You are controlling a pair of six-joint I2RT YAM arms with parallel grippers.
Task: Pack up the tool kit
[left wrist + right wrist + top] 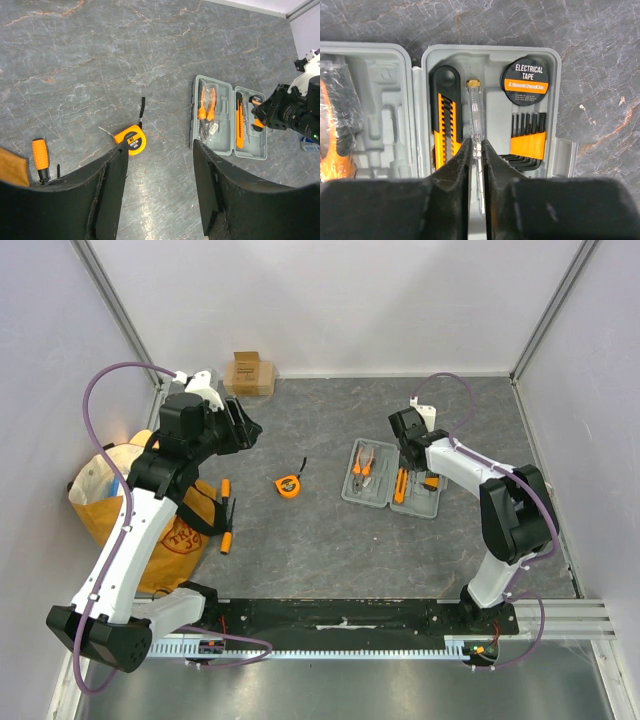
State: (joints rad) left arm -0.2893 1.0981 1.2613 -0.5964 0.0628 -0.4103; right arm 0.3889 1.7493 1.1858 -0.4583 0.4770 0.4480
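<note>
in the case (492, 107), r gripper (477, 150) pinches tester (474, 107).

Worktop (330, 550): dark grey, marbled with pale and rust veins.
Case (490, 51): light grey.
Inside the case: utility knife (445, 120) black with orange stripes; tester screwdriver (474, 107) clear, yellow cap; tape roll (525, 81) black, white lettering; hex-key holder (527, 145) orange; pliers (202, 105) orange-handled.
Left of the case: tape measure (288, 485) orange, black label.

cardboard box (250, 373) at back; yellow bag (95, 502) left.
</note>
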